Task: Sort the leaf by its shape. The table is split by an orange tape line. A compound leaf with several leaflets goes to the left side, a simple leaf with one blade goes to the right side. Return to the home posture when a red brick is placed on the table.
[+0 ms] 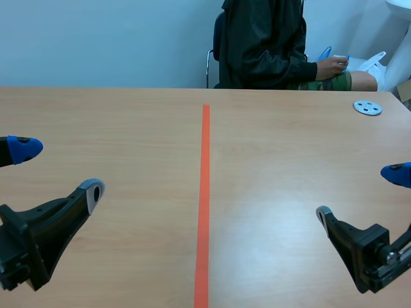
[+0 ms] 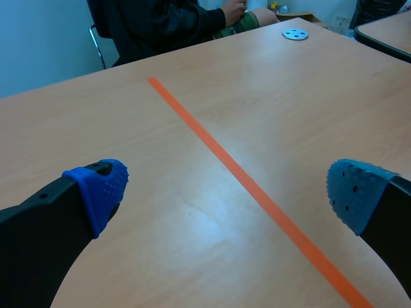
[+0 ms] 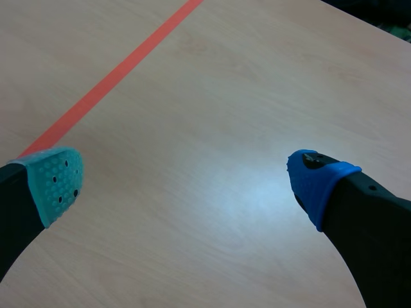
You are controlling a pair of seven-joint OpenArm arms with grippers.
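No leaf and no red brick show in any view. My left gripper [image 1: 61, 168] hangs low over the table's left half, open, with nothing between its blue pads [image 2: 103, 186]. On the right half my right gripper [image 1: 359, 192] is likewise open and holds nothing; bare wood lies between its fingers [image 3: 318, 183]. The orange tape line [image 1: 204, 192] runs down the middle of the table, between the two grippers.
A small grey disc with holes [image 1: 368, 108] lies at the far right of the table, also seen ahead of the left gripper as the disc [image 2: 295, 34]. A person in a dark jacket [image 1: 263, 45] sits across the table, hands [image 1: 331, 67] off the tabletop.
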